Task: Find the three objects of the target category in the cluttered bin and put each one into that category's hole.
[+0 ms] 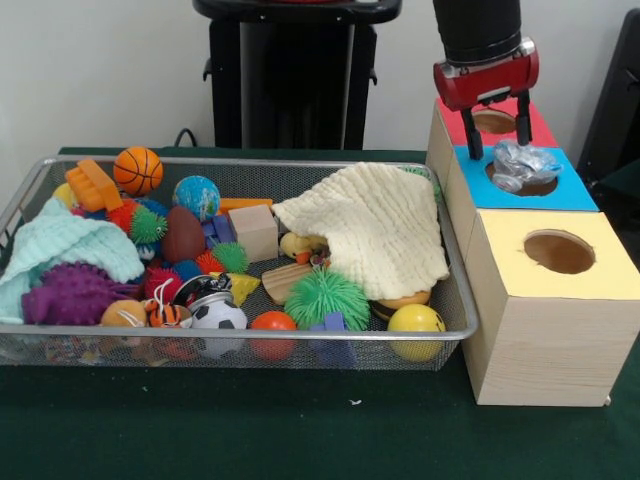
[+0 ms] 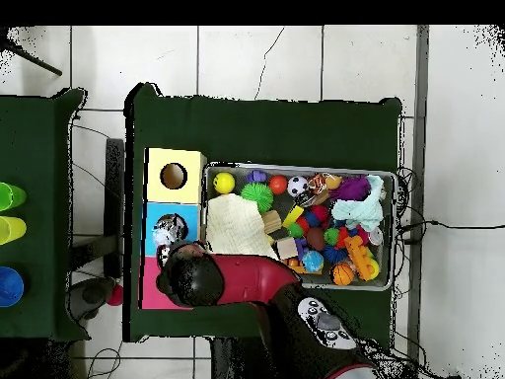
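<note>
My gripper [image 1: 498,142] hangs over the blue-topped box [image 1: 570,195] at the right, open, with its two black fingers just above and behind the hole. A crumpled clear plastic lump [image 1: 522,166] sits in the mouth of that hole, free of the fingers. It also shows on the blue top in the overhead view [image 2: 169,231], where my arm covers the gripper. The silver wire-mesh bin [image 1: 300,337] lies left of the boxes, full of toys. A small shiny metal can [image 1: 203,289] lies in it beside a soccer ball [image 1: 219,318].
The red-topped box [image 1: 545,128] stands behind the blue one and the yellow-topped box [image 1: 560,252] in front. A yellow cloth [image 1: 372,226] and a mint cloth [image 1: 60,248] cover parts of the bin. Spiky balls and wooden blocks fill the rest.
</note>
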`<state>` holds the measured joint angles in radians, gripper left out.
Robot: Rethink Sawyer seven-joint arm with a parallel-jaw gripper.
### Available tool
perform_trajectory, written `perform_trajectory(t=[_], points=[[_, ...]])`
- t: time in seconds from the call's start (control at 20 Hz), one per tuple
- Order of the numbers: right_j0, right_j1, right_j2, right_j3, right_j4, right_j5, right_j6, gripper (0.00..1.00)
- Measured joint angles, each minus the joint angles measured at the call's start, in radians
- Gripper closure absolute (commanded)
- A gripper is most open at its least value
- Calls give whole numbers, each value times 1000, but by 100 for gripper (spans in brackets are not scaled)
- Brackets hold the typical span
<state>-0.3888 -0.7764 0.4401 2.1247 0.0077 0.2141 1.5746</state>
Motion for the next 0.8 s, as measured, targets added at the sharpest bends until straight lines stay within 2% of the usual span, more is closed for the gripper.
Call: perform_trajectory(t=[0.5,0.8], points=[[6,-45,-27,-3,0,46,0,0],[1,-79,-28,-4,45,126,0,0]])
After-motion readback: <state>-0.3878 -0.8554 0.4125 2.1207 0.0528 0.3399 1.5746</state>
